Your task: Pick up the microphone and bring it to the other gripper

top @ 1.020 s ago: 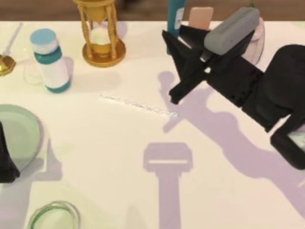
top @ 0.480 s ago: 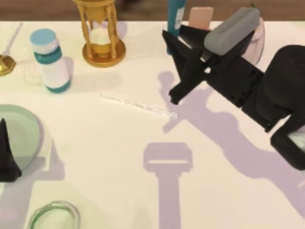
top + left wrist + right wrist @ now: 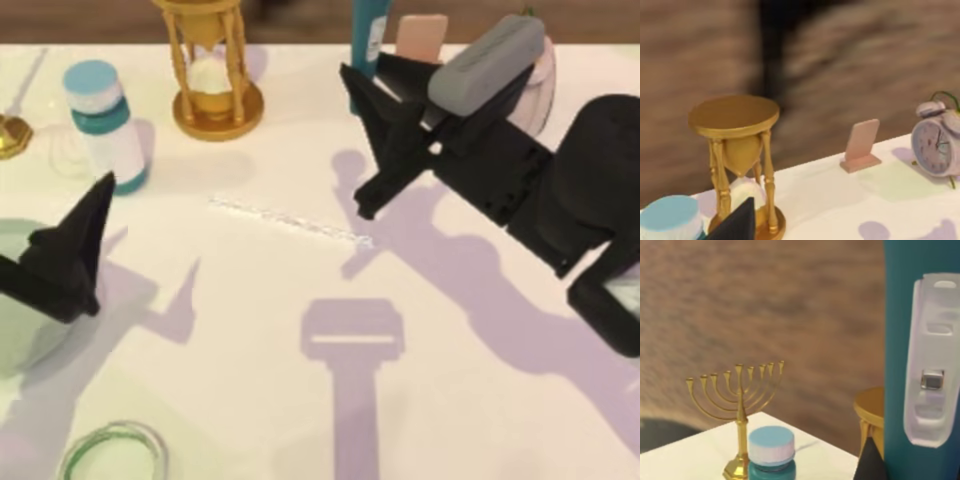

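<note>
The right claw grips the teal microphone above the counter's far edge. The left claw, its opening not discernible, has risen from the left edge toward it, suggesting handover approach begins.

Overhead view; wrists sharing hourglass

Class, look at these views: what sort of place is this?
Probably a simulated tabletop test scene, not a home: a white table scattered with unrelated props, such as a gold hourglass, a pale lilac alarm clock and a gold branched candleholder.
</note>
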Controlling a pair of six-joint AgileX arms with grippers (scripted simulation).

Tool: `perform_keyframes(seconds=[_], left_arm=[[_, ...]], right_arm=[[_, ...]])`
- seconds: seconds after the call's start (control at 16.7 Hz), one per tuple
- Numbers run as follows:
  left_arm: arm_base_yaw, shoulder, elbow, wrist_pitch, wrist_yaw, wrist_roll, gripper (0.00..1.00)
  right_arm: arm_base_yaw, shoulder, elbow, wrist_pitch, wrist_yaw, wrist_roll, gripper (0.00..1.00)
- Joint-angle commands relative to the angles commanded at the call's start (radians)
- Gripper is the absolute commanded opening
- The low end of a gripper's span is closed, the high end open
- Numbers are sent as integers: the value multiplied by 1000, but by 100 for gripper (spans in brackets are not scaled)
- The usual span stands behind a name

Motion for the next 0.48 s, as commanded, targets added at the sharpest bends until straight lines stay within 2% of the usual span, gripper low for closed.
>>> perform_keyframes(seconds=[0.3, 0.48], left_arm=[[-96, 404, 241, 146, 230, 35, 100], [-140, 579, 348, 209, 337, 53, 100]], right_arm=[[0, 0, 0, 0, 0, 0, 0], [0, 0, 0, 0, 0, 0, 0]])
